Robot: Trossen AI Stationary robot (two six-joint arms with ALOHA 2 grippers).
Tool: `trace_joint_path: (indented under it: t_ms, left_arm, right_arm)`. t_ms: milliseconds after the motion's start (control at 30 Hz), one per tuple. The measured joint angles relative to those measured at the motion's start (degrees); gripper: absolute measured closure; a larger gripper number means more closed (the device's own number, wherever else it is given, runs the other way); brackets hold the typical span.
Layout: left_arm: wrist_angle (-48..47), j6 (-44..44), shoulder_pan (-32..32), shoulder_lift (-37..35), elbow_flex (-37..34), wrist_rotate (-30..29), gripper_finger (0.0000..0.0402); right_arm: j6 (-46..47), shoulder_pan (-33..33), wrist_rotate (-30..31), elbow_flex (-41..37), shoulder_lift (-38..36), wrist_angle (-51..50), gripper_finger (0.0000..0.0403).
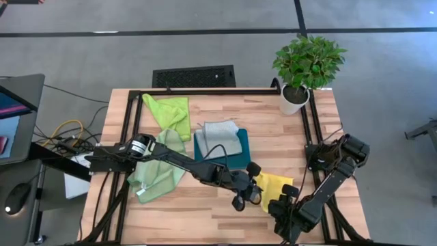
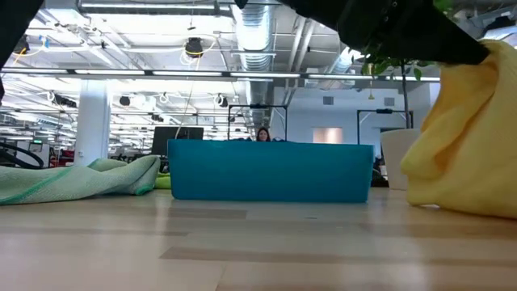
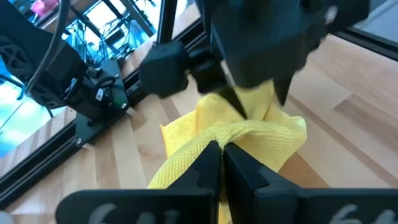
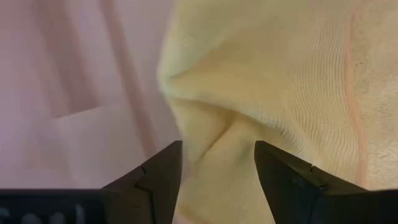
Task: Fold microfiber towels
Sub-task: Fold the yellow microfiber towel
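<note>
A: How many towels?
B: Four: lime towel (image 1: 171,113), sage towel (image 1: 158,171), grey towel (image 1: 222,139) on the one teal tray (image 1: 201,152), yellow towel (image 1: 273,186) bunched near the worktop (image 1: 225,212) front, no clear long axis.
A: End effectors?
B: Left end effector (image 3: 222,163) clamped on the yellow towel; right end effector (image 4: 217,180) fingers apart, at its cloth.

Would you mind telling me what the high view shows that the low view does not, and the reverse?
Only the high view shows both arms, the open right gripper beside the yellow towel, the grey towel in the teal tray and the lime towel. Only the low view shows the room and a person. Both show the tray, yellow towel, sage towel and potted plant.
</note>
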Motion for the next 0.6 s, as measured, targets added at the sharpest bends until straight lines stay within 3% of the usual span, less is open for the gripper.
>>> trace_joint_path:
  t_ms: [267,400,600]
  left_arm:
    - [0.27,-0.53,0.2,0.06,0.0,1.16,0.0401]
    - [6.62,-0.19,0.51,3.32,0.27,2.2,0.0401]
    - [7.34,1.74,0.72,8.75,7.23,1.25,0.0401]
  right_arm:
    - [0.61,2.4,3.03,2.57,-5.23,-3.53,0.0179]
    - [0.81,3.68,4.64,2.58,-8.11,-3.84,0.0179]
    - [2.12,5.52,4.78,2.62,-11.95,-5.14,0.0179]
